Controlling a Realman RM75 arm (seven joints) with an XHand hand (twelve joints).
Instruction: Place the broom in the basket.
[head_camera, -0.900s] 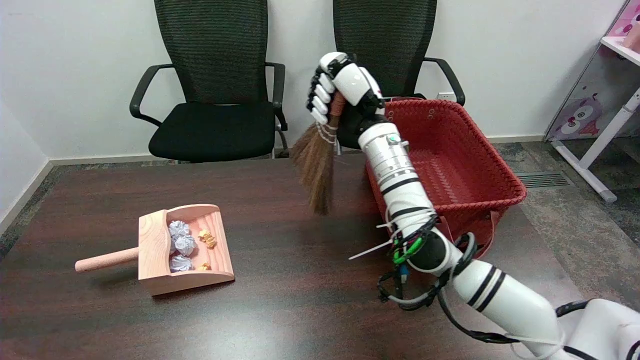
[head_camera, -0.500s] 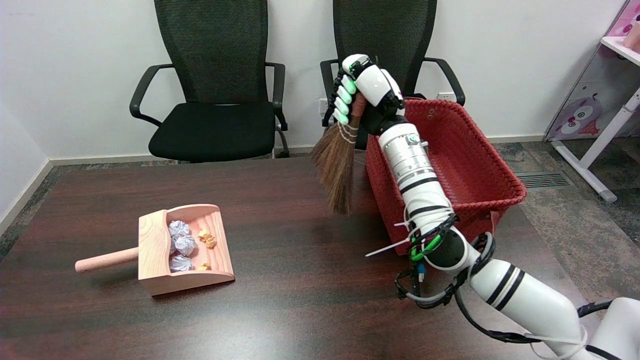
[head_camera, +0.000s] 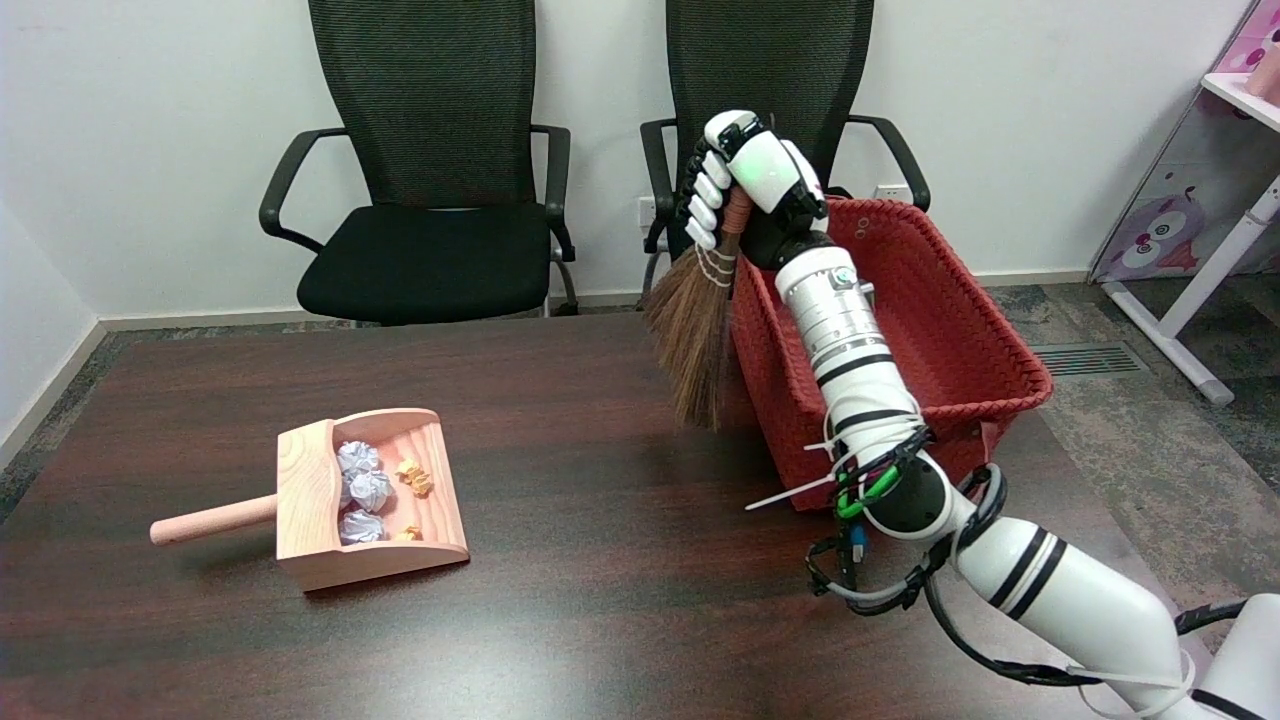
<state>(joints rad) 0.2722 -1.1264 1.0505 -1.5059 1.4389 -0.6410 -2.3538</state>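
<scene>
- The broom (head_camera: 697, 325) is being held off the surface (head_camera: 560, 600) by the right hand (head_camera: 745, 180), so the pick-up part of the task is judged to be done.
- The placing is not yet done: the bristles are hanging just outside the left wall of the red basket (head_camera: 1000, 345), over the surface rather than over the basket's inside.
- What is judged to be left: the broom is to be carried across the rim, lowered into the basket and let go.
- The hand is being kept closed around the broom's short handle near its top, with the fingers wrapped about it; the bound neck and the bristles are showing below the fingers.
- The broom is being held nearly upright, bristles pointing down and leaning slightly right at the top.
- The right arm is being extended from the lower right, its forearm rising steeply over the basket's near-left corner, with the hand above rim height.
- A wooden dustpan (head_camera: 365, 500) with crumpled paper in it is lying well apart on the left of the surface.
</scene>
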